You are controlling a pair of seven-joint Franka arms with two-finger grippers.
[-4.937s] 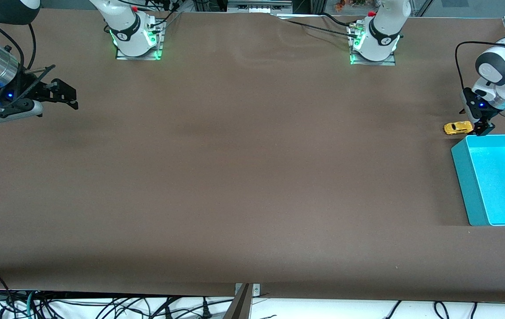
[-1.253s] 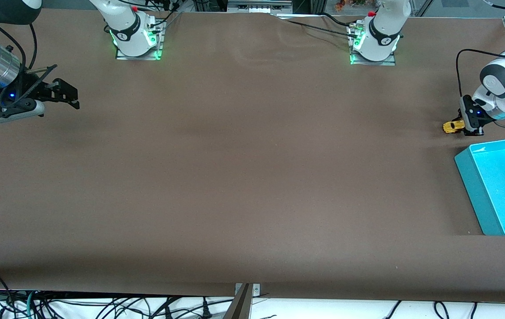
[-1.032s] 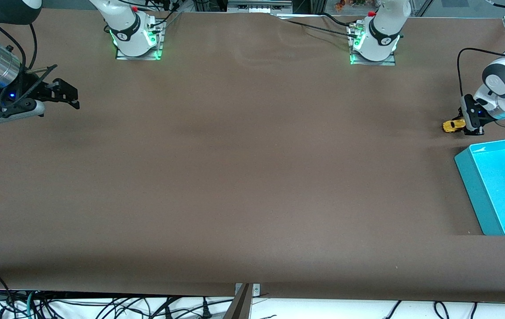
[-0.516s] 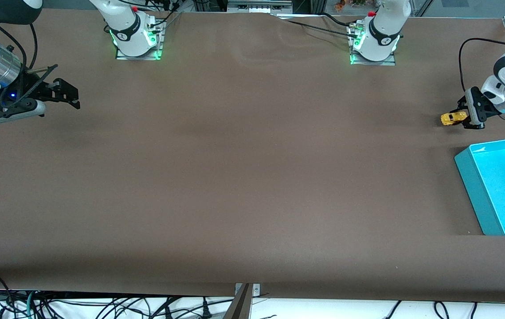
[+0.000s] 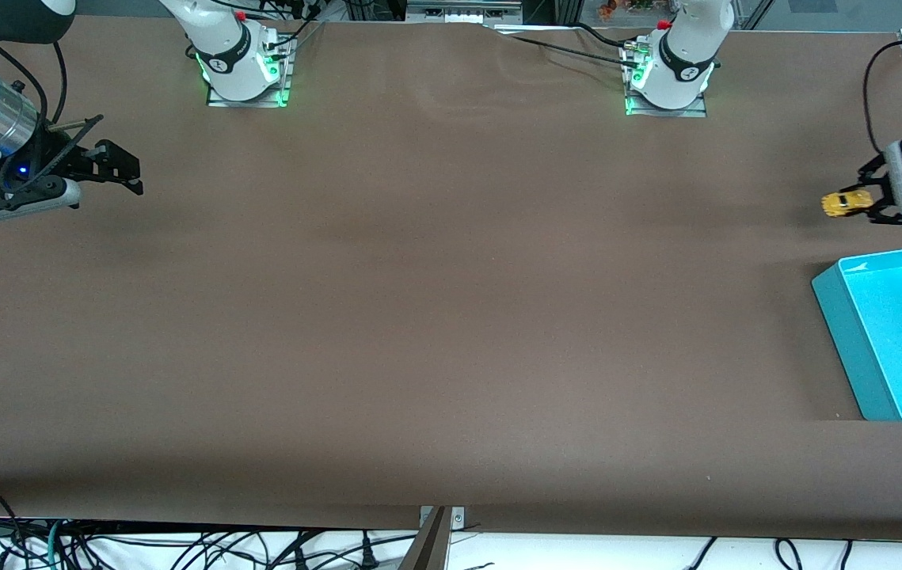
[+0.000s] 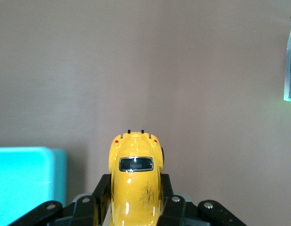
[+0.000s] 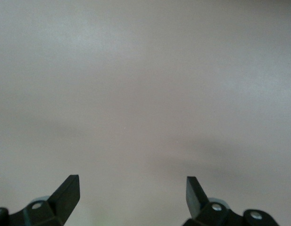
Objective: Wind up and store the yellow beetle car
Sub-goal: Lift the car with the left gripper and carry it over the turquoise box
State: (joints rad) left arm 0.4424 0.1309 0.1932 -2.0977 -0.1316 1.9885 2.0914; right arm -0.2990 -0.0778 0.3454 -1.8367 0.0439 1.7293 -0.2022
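A wide brown table [image 5: 435, 317] spans the room, with tangled black cables [image 5: 181, 546] along its near edge.

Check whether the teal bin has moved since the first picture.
Yes. The teal bin has turned and slid toward the left arm's end of the table, judged against the left arm's base; it no longer sits beside the yellow beetle car.

1. I see the yellow beetle car [image 5: 845, 203] [image 6: 135, 186], glossy, with a dark rear window, pinched at its sides in the left gripper [image 5: 872, 200].
2. It's lifted over the table, near the teal bin's 11 o'clock corner.
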